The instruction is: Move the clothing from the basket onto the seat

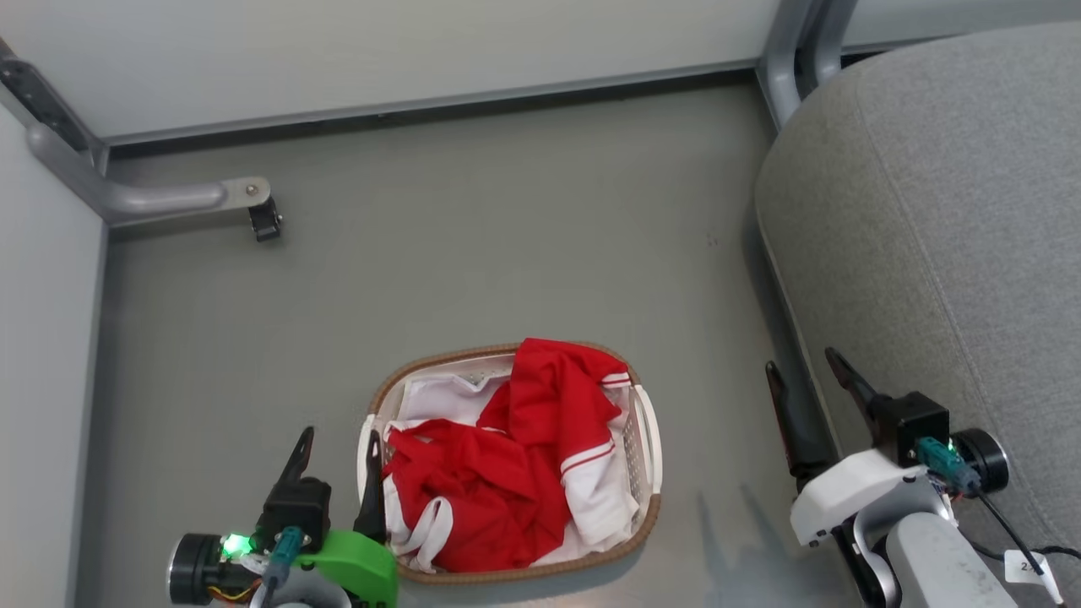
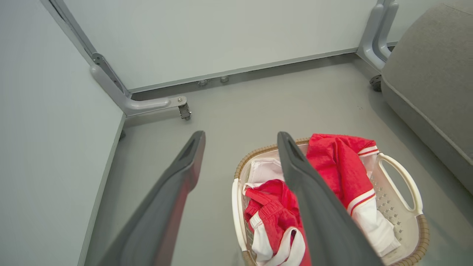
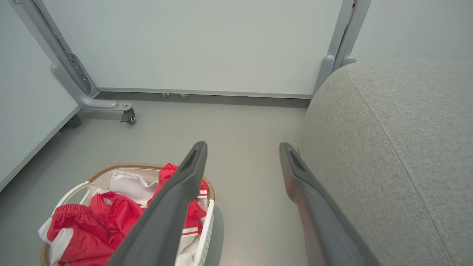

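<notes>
Head view: smooth grey floor fills the middle, with pale wall panels along the top and the seat at right. At lower centre, the basket holds the clothing. The left gripper and right gripper gape wide, empty.

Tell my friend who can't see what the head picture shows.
Red and white clothing lies in a white basket on the floor. The grey seat is at the right. The left gripper and right gripper hang with open jaws, holding nothing.
</notes>
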Available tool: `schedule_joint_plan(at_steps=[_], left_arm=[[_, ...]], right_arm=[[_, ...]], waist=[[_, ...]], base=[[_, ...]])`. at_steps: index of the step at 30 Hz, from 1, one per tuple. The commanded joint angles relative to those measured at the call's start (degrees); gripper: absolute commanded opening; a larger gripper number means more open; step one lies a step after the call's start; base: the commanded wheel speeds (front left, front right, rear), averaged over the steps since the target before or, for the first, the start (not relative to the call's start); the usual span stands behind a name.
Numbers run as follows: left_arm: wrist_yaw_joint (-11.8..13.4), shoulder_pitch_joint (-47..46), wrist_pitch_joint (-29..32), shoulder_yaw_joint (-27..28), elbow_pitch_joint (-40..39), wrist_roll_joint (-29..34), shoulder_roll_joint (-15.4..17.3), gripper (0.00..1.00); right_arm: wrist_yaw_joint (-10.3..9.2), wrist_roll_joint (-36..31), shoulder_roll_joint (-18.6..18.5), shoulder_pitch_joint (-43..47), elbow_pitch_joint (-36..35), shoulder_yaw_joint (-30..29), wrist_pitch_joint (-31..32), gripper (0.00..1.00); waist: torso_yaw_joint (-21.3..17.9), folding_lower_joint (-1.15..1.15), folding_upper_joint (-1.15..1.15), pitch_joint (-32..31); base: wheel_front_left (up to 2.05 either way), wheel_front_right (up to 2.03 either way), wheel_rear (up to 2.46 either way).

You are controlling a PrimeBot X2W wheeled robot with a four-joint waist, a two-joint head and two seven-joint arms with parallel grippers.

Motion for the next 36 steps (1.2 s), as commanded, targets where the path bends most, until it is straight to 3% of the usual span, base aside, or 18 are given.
schedule_joint_plan(at_steps=[1, 10, 16, 28, 33, 36], left_arm=[[-0.5, -1.6, -0.4, -0.3, 0.8, 1.1, -0.2, 1.0], [-4.0, -9.5, -0.6, -2.7, 11.1, 1.7, -0.7, 1.0], [-4.7, -15.8, -0.6, -3.9, 20.2, 1.7, -1.0, 1.0], [-1.8, -28.1, -0.6, -8.3, 37.6, 6.9, 0.8, 1.0], [0.3, -32.9, 2.9, -9.1, 44.1, 7.7, 1.8, 1.0], [-0.6, -34.3, 5.8, -9.7, 45.8, 7.7, 1.7, 1.0]], right_arm=[[-0.02, -1.1, -0.2, -1.4, -0.5, 0.3, -0.4, 1.0], [-0.03, -1.1, -0.1, -6.6, -2.1, 3.3, -0.8, 1.0], [-0.02, -0.4, 0.0, -9.8, -2.3, 5.1, -0.8, 1.0], [-0.03, 0.7, 0.4, -13.0, -2.6, 8.2, -0.8, 1.0], [-0.02, 0.9, 0.9, -13.8, -2.6, 9.4, -0.8, 1.0], [-0.03, 1.2, 1.2, -14.0, -2.4, 9.8, -0.8, 1.0]], waist=[[-1.5, 0.0, 0.0, 4.8], [-3.7, 0.0, 0.0, 13.8], [-4.7, 0.0, 0.0, 18.2], [-6.5, 0.0, 0.0, 25.0], [-7.6, 0.0, 0.0, 26.8], [-8.2, 0.0, 0.0, 27.4]], base=[[0.0, 0.0, 0.0], [0.0, 0.0, 0.0], [0.0, 0.0, 0.0], [0.0, 0.0, 0.0], [0.0, 0.0, 0.0], [0.0, 0.0, 0.0]])
